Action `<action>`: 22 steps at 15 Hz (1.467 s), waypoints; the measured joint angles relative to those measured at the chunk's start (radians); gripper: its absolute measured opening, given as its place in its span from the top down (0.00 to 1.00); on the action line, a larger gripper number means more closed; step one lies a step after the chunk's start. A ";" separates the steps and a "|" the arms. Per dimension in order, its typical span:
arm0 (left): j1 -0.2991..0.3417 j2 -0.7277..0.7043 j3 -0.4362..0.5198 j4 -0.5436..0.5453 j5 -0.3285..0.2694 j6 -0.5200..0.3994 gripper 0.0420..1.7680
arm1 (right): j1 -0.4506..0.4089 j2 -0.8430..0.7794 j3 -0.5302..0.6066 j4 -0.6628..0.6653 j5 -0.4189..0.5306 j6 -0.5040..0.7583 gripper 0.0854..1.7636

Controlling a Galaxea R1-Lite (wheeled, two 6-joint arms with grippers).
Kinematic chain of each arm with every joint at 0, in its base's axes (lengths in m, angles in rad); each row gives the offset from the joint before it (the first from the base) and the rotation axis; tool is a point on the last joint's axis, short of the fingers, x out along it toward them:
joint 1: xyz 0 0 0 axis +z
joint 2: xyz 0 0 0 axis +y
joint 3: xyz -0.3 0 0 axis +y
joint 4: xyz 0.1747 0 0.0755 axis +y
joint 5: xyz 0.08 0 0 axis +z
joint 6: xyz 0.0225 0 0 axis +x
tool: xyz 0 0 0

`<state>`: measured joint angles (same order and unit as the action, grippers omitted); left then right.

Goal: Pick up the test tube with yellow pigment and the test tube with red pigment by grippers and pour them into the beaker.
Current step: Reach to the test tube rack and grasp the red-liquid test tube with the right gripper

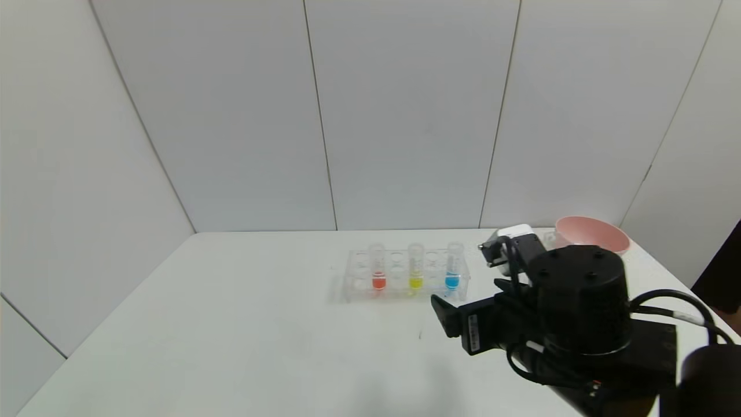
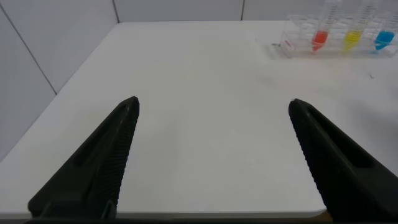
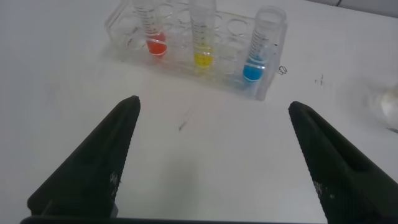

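Right gripper (image 3: 211, 162) spread wide, empty, nearer arm; yellow tube (image 3: 202, 31) upright in rack (image 3: 124, 28), ahead of jaws, red tube (image 3: 152, 25) beside it.

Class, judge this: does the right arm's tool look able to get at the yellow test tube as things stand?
Probably yes. The right tool is open, with bare table between it and the rack. The yellow test tube stands upright between the red and blue tubes, an empty hole on either side.
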<state>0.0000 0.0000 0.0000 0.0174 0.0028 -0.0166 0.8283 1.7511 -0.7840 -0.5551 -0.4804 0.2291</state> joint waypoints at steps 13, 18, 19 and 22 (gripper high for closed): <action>0.000 0.000 0.000 0.000 0.000 0.000 0.03 | 0.102 0.495 -0.701 0.277 -0.170 0.080 0.03; 0.000 0.000 0.000 0.000 0.000 0.000 0.03 | 0.100 0.668 -1.010 0.411 -0.211 0.099 0.03; 0.000 0.000 0.000 0.000 0.000 0.000 0.03 | 0.093 0.699 -1.062 0.431 -0.215 0.100 0.03; 0.000 0.000 0.000 0.000 0.000 0.000 0.03 | 0.065 0.773 -1.173 0.464 -0.220 0.096 0.03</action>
<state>0.0000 0.0000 0.0000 0.0174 0.0028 -0.0166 0.8932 2.5236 -1.9574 -0.0915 -0.7009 0.3251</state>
